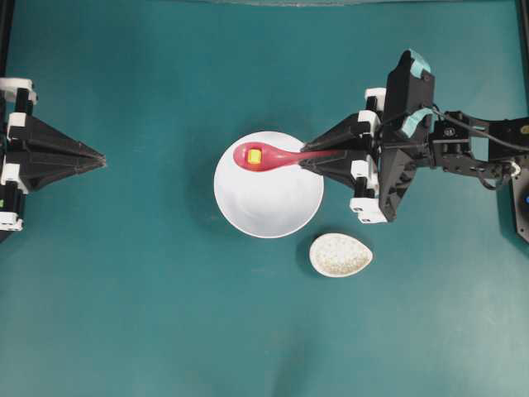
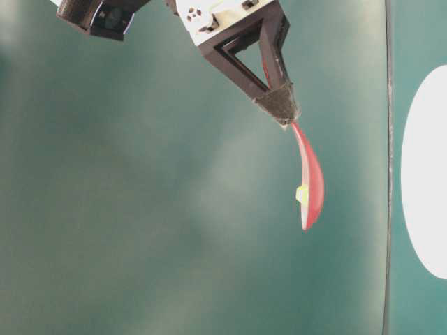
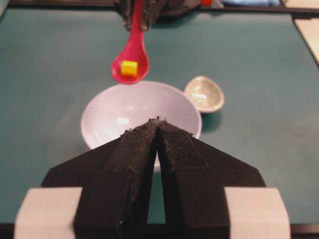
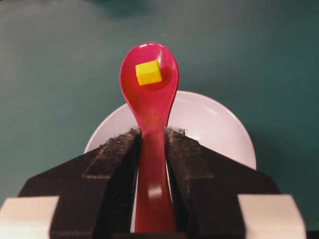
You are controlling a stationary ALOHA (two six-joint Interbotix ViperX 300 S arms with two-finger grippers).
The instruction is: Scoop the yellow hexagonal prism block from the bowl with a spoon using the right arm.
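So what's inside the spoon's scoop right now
The yellow block lies in the scoop of the red spoon, which the right claw holds by the handle above the white bowl. The scoop's floor beneath the block is covered.

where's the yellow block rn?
In the spoon's scoop: the yellow block shows in the overhead view above the bowl's upper-left rim, with the right gripper shut on the handle.

Light was even and bright from above; the bowl (image 1: 269,194) threw a soft shadow on the desk (image 1: 124,314). Glare streaked the spoon (image 4: 149,149). The table-level view looked hazy, the wrist views dimmer.
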